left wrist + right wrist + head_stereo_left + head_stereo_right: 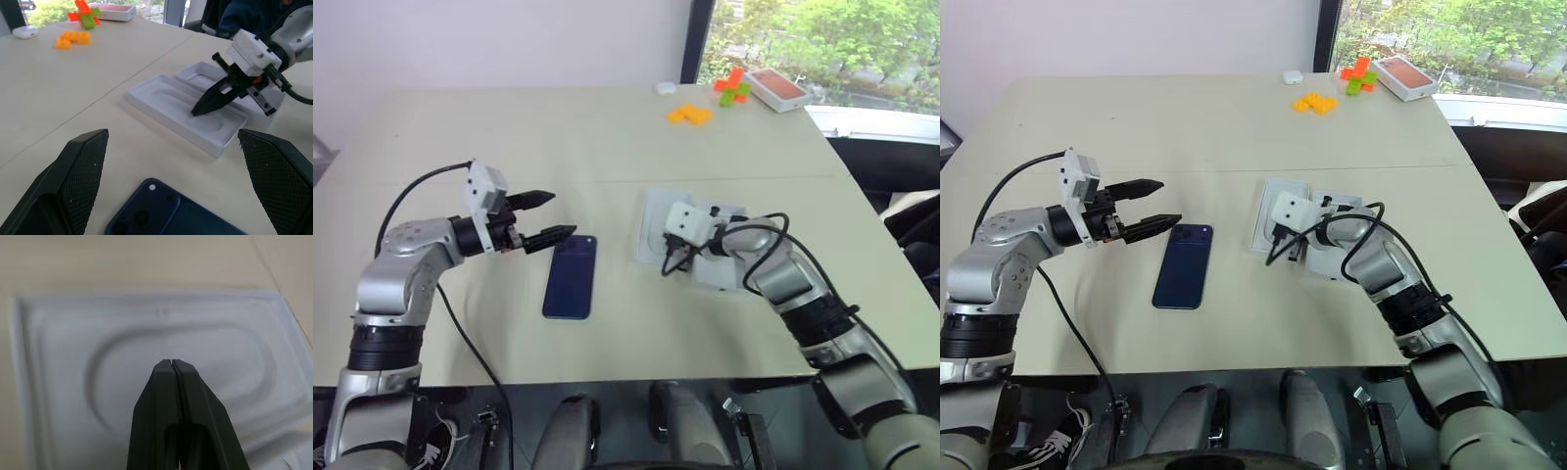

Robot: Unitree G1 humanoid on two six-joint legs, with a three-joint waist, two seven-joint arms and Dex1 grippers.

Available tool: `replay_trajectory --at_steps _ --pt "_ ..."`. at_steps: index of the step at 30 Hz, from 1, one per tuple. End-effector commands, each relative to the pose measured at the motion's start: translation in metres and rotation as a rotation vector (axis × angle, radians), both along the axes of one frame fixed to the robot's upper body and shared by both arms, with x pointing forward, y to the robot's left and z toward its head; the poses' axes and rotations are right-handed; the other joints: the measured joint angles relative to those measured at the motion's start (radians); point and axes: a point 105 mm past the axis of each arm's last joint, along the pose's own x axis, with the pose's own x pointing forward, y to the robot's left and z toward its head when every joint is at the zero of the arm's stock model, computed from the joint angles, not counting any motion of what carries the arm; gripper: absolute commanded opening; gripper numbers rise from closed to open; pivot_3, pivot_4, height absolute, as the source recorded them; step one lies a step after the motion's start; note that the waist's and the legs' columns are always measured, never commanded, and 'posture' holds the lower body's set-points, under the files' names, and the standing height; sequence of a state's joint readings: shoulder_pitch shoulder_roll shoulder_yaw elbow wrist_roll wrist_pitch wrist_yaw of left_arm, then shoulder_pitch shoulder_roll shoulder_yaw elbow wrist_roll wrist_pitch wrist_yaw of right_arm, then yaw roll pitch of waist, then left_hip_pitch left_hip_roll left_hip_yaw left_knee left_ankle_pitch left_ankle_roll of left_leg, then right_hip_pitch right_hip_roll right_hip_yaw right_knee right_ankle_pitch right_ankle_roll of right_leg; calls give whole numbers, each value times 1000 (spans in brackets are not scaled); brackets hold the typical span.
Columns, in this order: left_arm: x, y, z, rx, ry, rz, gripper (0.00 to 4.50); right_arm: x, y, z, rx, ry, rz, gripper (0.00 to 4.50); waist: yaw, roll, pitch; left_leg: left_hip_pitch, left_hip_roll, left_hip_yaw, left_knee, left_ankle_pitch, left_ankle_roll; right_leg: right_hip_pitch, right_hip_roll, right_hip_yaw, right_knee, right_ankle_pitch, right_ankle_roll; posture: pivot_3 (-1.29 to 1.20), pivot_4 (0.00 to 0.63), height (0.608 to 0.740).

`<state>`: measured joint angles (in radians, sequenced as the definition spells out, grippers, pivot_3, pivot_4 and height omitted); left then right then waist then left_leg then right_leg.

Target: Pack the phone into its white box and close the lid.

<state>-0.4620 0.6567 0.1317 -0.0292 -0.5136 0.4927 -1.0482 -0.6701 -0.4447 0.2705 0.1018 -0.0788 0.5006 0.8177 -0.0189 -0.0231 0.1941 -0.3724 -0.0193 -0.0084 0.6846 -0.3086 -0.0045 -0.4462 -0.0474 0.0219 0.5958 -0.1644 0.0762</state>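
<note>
Your view over the beige surface (pixel 607 137), with the phone (pixel 571 276) as landmark. The phone lies flat and face down, its camera cluster at the far end. Your left end effector (pixel 551 217) hovers just beside that far end, on the phone's left, fingers spread wide apart and holding nothing; the left wrist view shows the phone's camera corner between the two fingers (pixel 80 176).

To the phone's right, apart from it, lies an open white box half with an oval outline pressed into it. Your right end effector (pixel 212 100) points down over this box half with its fingers pressed together; the right wrist view shows the tips meeting above the oval, gripping nothing.

Just beyond the box half from the phone sits a second white piece (pixel 198 78), partly behind the right arm; it may be the other half of the box, though this cannot be confirmed.

Far beyond the phone, near the window, rest orange blocks (pixel 689 115), green and orange blocks (pixel 731 88) and an orange-red-topped box (pixel 775 88).
</note>
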Motion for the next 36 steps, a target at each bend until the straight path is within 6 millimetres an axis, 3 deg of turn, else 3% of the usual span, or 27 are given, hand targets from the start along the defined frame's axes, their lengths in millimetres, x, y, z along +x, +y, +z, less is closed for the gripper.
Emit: replay_trajectory --at_steps 1,3,6,7,10,18,22,28,31,36 --pt "-4 5 11 13 -43 -7 4500 3 -1 50 181 -47 -2 1349 1 0 0 0 0 0 0 0 0 0 0 0 0 0 0 0 150 740" --pt "-5 7 10 19 -38 -5 4500 0 -2 59 233 -14 14 2359 2 0 0 0 0 0 0 0 0 0 0 0 0 0 0 0 150 740" --pt "-6 8 10 22 -35 -5 4500 -26 1 45 176 155 145 3849 5 0 0 0 0 -1 0 0 0 0 -1 -1 0 0 0 0 150 740" --pt "-5 8 9 24 -35 -4 4500 -40 -2 30 97 242 193 4363 7 0 0 0 0 -1 0 0 0 0 -1 -1 -1 0 0 0 150 740" --pt "-4 8 9 25 -40 2 4500 -52 -9 11 -26 318 202 4363 6 0 0 -1 -1 -1 0 -1 1 0 -1 -1 -2 0 0 0 150 740" --pt "-11 8 6 33 -33 -14 4500 -46 -2 1 -73 303 156 4363 0 0 0 0 1 0 0 -1 1 0 1 0 -1 0 0 0 150 740" --pt "-19 10 -10 124 -20 -34 4500 -37 -1 -9 -139 249 128 4363 -1 0 0 0 1 2 0 -1 1 0 0 0 -1 0 0 0 150 740" --pt "-20 6 -12 124 -32 -33 4500 -33 1 -15 -154 234 119 4363 6 0 0 0 0 1 0 -1 1 0 -1 0 -1 0 0 0 150 740" --pt "-18 6 -9 126 -48 -21 4500 -35 0 -19 -179 239 135 3593 4 0 0 0 0 1 0 -1 1 0 -1 0 -1 0 0 0 150 740" --pt "-18 5 -7 125 -56 -21 4500 -32 -1 -19 -202 213 138 1149 2 0 0 0 0 1 0 -1 1 0 -1 0 -1 0 0 0 150 740"
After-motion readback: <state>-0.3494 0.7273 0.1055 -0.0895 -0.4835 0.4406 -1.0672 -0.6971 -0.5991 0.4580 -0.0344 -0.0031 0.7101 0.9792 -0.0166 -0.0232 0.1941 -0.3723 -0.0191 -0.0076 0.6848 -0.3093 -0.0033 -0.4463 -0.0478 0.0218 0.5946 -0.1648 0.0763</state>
